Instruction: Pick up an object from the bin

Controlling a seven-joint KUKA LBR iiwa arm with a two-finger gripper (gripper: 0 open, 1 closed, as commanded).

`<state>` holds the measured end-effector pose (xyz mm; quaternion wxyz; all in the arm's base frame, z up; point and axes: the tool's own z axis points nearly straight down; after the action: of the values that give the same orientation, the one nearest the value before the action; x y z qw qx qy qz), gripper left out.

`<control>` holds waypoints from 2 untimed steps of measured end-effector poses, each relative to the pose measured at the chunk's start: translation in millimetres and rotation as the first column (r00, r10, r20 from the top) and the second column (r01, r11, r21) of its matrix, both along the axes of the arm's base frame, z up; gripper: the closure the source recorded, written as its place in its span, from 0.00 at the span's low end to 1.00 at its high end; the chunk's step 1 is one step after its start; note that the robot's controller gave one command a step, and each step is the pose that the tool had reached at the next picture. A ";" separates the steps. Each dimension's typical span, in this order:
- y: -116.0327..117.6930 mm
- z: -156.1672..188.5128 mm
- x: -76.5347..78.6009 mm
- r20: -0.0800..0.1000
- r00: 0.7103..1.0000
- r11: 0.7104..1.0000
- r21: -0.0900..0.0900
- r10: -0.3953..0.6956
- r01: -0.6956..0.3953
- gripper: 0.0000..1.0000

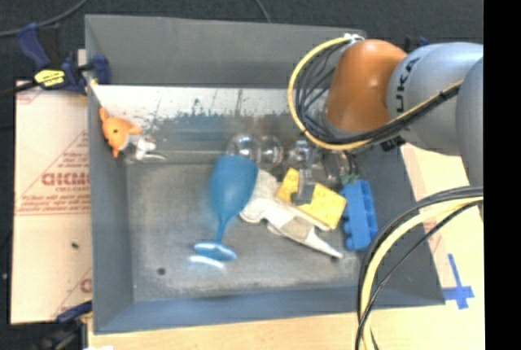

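Main risk I'm flagging: the jaws are sitting low over a tight heap near the bin's [114, 259] right edge, so any close here is likely catching two things, or just a corner that slips out on the lift. The small grey piece is lying across the yellow block. That one is lying partly on a white floppy piece [273, 214], just beside the blue studded brick [358, 214].

The blue goblet [228, 194] is lying on its side mid-bin with its bowl against the heap, so a nudge is probably rolling it. A clear glass piece [252, 149] by the far edge is hard to read. The cable loop [303, 92] is hanging close to the far wall, so I'm watching for a snag.

Pose: the arm [440, 88] is reaching in over the right edge, with the orange wrist cover [362, 88] pointing roughly straight down. The wrist is hiding the jaws, so I'm not telling whether they're released or clenched.
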<state>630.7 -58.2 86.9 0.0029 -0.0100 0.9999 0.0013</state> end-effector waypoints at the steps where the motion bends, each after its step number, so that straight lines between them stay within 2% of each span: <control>1: 0.3 16.9 -1.3 0.001 1.000 1.000 0.001 -0.001 0.001 1.00; 2: -0.2 43.7 1.0 0.008 1.000 1.000 -0.001 -0.001 0.001 1.00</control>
<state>631.7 -58.4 130.6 0.0070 -0.0096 0.9999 0.0008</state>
